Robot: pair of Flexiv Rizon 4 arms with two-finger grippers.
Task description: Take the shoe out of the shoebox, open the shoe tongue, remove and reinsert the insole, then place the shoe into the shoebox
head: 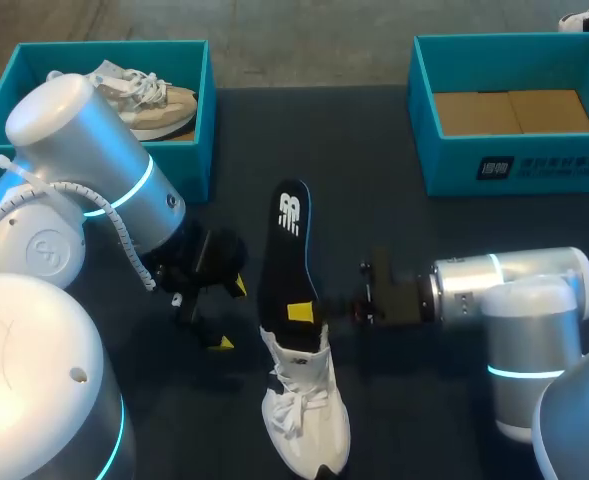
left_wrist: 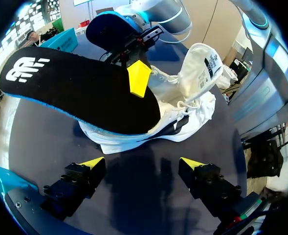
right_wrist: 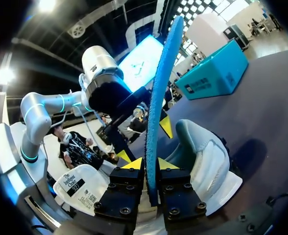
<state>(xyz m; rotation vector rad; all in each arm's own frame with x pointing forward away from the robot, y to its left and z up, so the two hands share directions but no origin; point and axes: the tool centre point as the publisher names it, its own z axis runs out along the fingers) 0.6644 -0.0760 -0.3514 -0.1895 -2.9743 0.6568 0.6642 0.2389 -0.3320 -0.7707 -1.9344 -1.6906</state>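
Observation:
A white shoe (head: 309, 410) lies on the dark table with its tongue (left_wrist: 202, 63) pulled up. A black insole (head: 289, 250) with a blue underside slants out of its opening, the end with the white logo pointing away. My right gripper (head: 301, 312) comes in from the right and is shut on the insole's edge near the shoe. In the right wrist view the insole (right_wrist: 161, 88) stands on edge between the right gripper's (right_wrist: 149, 164) fingers, beside the shoe (right_wrist: 207, 161). My left gripper (head: 230, 315) stands open just left of the shoe, holding nothing. In its own view the left gripper (left_wrist: 142, 164) faces the insole (left_wrist: 75, 93) and the shoe (left_wrist: 183, 117).
A teal shoebox (head: 202, 110) at the back left holds a beige shoe (head: 149, 100). A second teal shoebox (head: 424, 130) at the back right shows only its brown cardboard floor. My left arm's big joints (head: 84, 160) fill the near left.

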